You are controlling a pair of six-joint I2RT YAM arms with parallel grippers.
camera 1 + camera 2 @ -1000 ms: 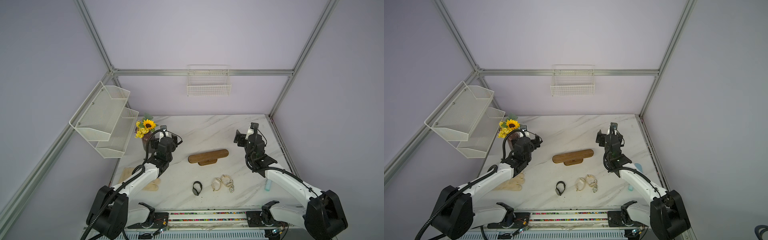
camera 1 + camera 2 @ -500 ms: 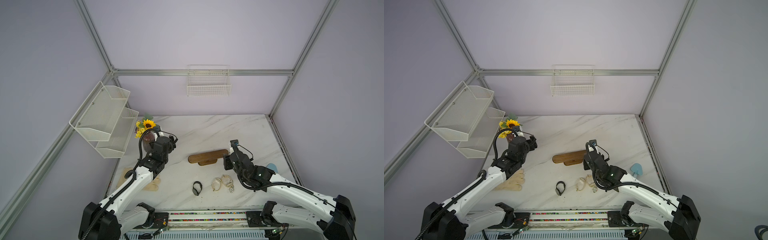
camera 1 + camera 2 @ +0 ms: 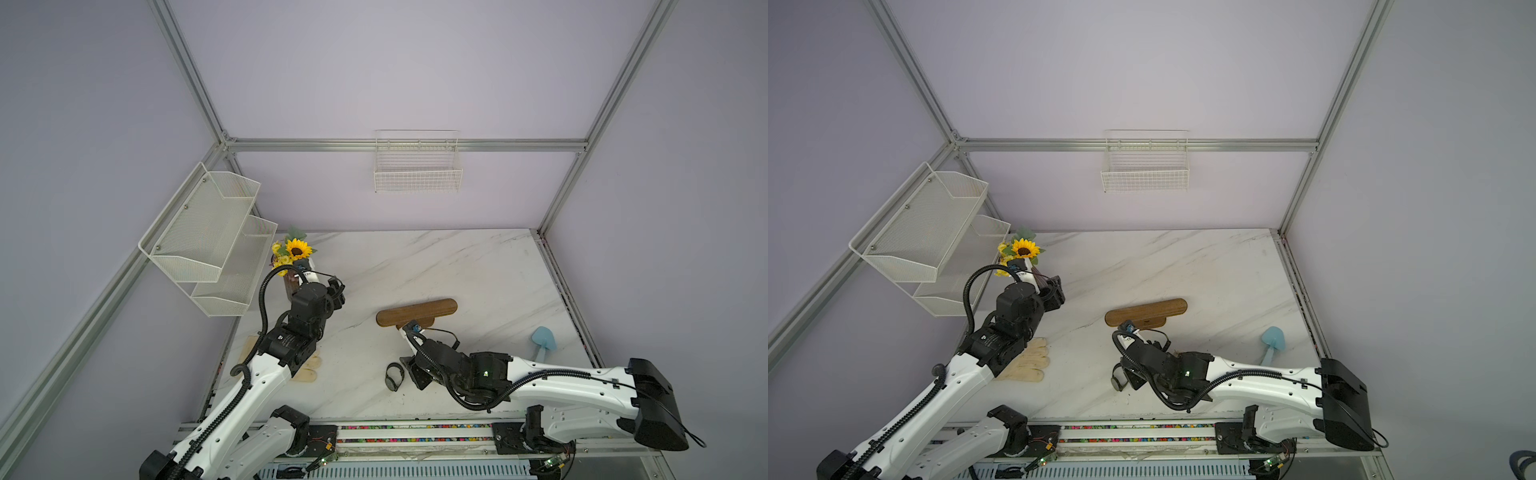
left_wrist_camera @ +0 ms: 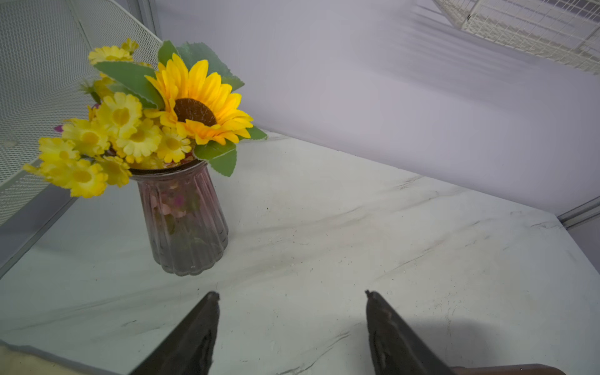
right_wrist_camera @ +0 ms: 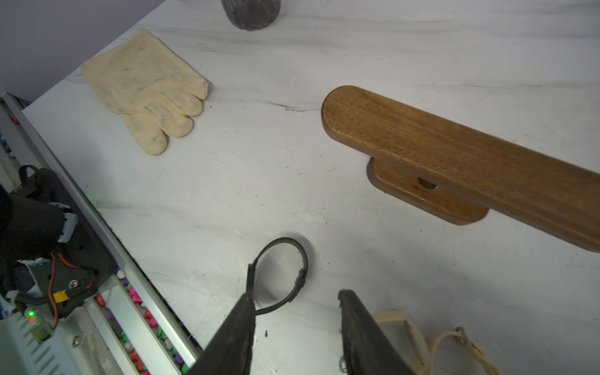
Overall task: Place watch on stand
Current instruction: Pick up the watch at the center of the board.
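**Lying on the desk, the watch sits in front of the stand**

A white marble desk [image 3: 457, 266] carries everything. A mesh rack [image 3: 208, 232] hangs on the left wall. The stand [image 3: 417, 311] sits mid-desk, its long bar on a smaller base, and shows in both top views. A cream glove [image 5: 146, 91] lies flat near the front left edge. A ribbed vase [image 4: 185, 227] of yellow flowers stands by the left edge, farther back.

The left end effector [image 4: 290, 293] hangs above bare desk near the vase, fingers spread with nothing between them. The right end effector [image 5: 295, 293] is low near the front, fingers spread and not pinching.

The watch [image 5: 300, 279], black and closed in a loop, lies on the desk, nearer the front edge than the stand and apart from it. One finger overlaps its band, and part of the loop sits in the gap. A tan strap [image 5: 391, 314] lies just beside the other finger.
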